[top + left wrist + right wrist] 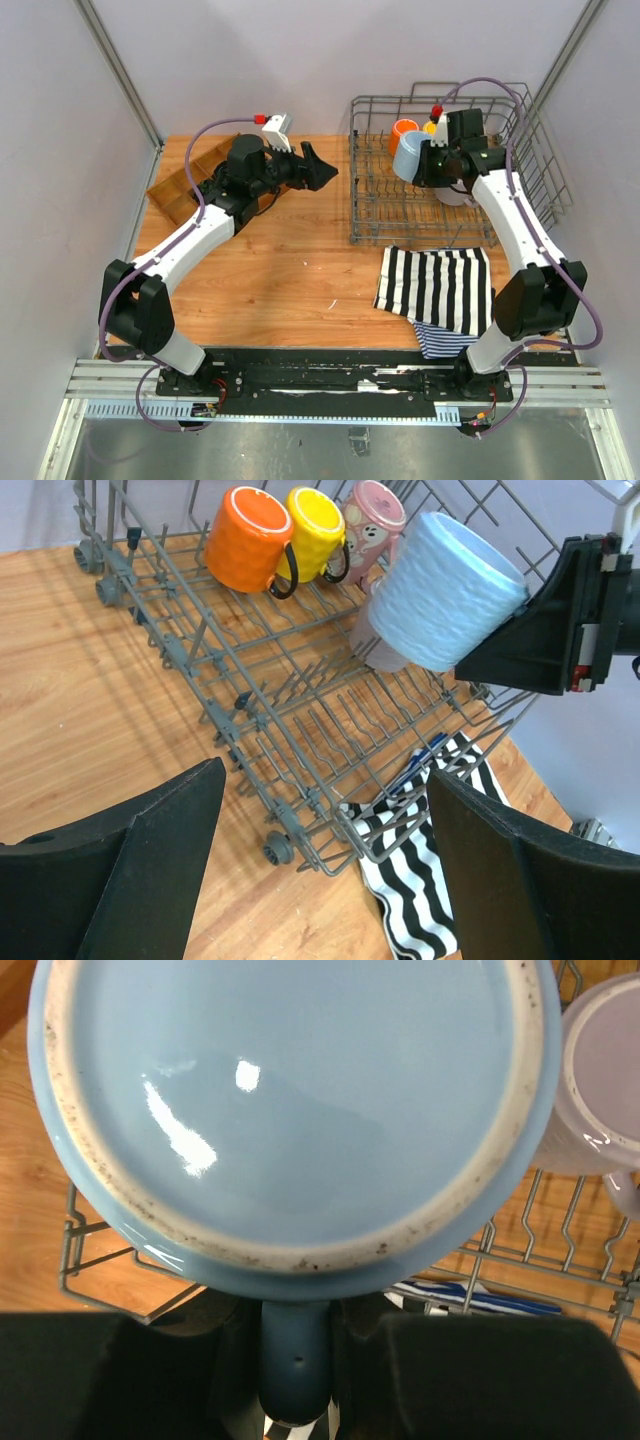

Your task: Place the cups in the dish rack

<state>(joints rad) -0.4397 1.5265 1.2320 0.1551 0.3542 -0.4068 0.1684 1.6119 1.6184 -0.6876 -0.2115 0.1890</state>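
blue cup [440, 590] held by right tool [296, 1355] (above dish rack [353, 190])

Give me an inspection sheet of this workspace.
Surface: wooden table.
Job's things: orange mug, yellow mug, pink mug, grey mug in dish rack; light blue mug held over it.
Clutter: striped cloth on the rack's near side; wooden tray at left.
Grippers: left gripper open, empty; right gripper shut on the light blue mug's handle.
Cables: purple cables looped along both arms.
Surroundings: pale walls, metal posts.
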